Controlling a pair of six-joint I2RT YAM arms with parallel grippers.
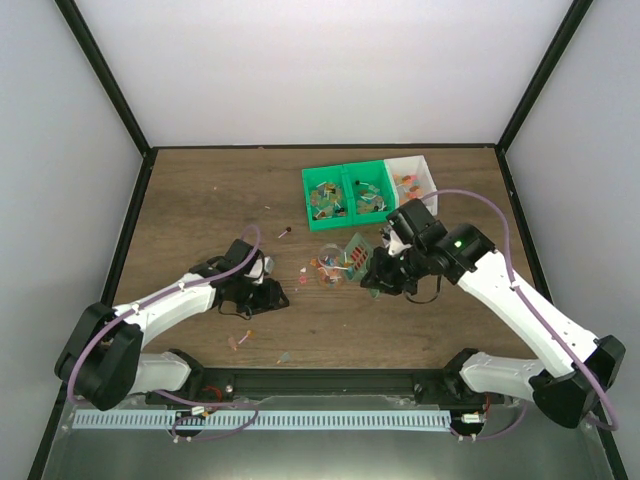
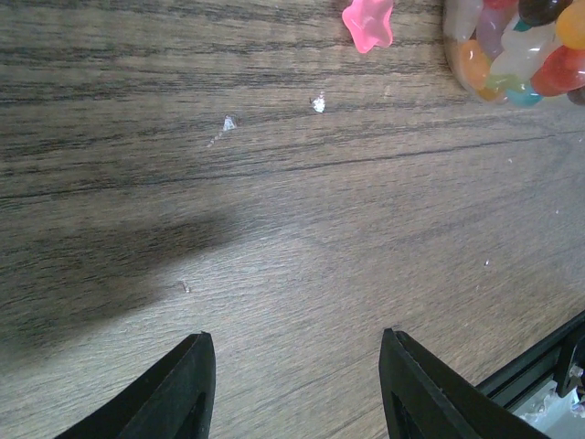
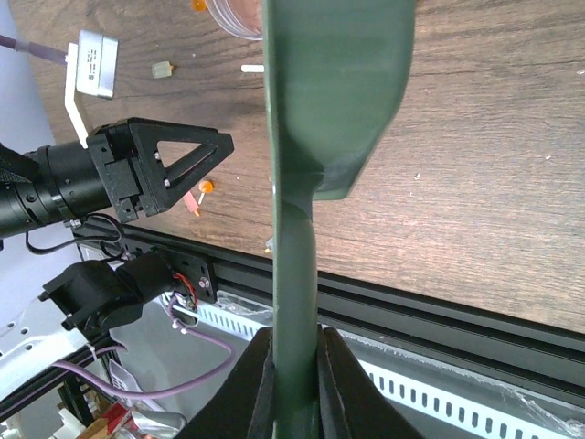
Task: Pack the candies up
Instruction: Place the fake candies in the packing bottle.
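Observation:
A small clear jar (image 1: pixel 328 266) full of candies (image 2: pixel 516 46) stands mid-table. More candies fill the green trays (image 1: pixel 346 191) at the back. My right gripper (image 3: pixel 295 338) is shut on the handle of the green slotted scoop (image 3: pixel 334 91). The scoop's head (image 1: pixel 357 254) is tilted over the jar's right side. My left gripper (image 2: pixel 294 337) hovers low over bare wood to the left of the jar, open and holding nothing. A loose pink candy (image 2: pixel 367 23) lies beside the jar.
A white tray (image 1: pixel 412 173) adjoins the green trays at the back right. Stray candies lie on the wood (image 1: pixel 240 340), (image 1: pixel 285 232). The table's black front rail (image 3: pixel 439 320) runs along the front edge. My left arm's gripper (image 3: pixel 155 169) shows in the right wrist view.

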